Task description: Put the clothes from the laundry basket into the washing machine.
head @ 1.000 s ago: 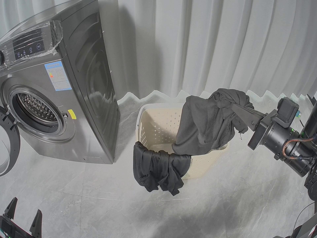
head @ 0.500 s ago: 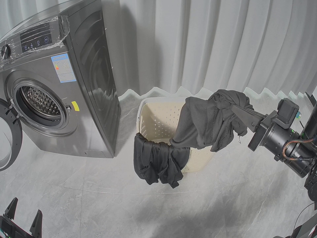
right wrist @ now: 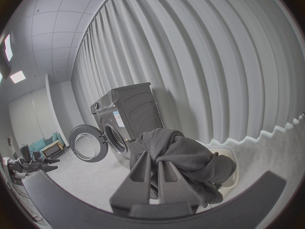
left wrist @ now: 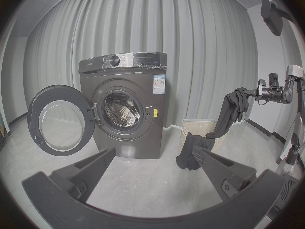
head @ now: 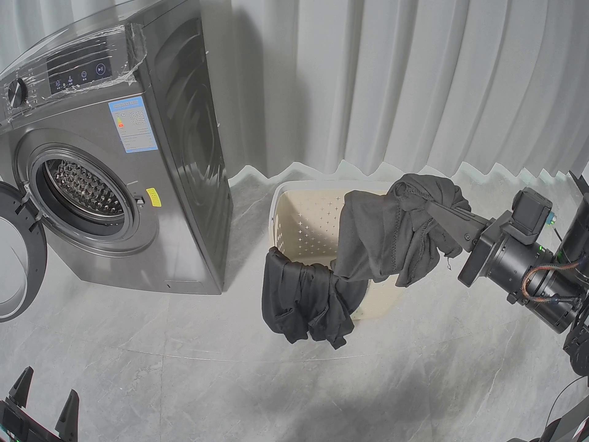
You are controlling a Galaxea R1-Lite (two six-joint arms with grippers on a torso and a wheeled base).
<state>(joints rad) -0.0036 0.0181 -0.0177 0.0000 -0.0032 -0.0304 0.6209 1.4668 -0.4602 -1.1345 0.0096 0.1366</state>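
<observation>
Beyond the right fingers [right wrist: 138, 177]: pleated white curtain [head: 399, 62], full height, hem bunched in waves at the bottom. Beneath them: pale grey marble-look floor [head: 184, 363], glossy, with thin joints. Above: gridded panel ceiling [right wrist: 41, 23] with lit rectangular lights [right wrist: 17, 76]. Far off to the side of the fingers, against a plain white wall [right wrist: 28, 118]: teal sofa [right wrist: 47, 140].

Dark grey clothes [head: 392, 234], cream laundry basket [head: 300, 222]

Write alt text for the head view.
The right tool, shut on a dark grey garment, holds it above a cream laundry basket with another dark garment draped over its rim. To the left stands a washing machine, door open.
</observation>
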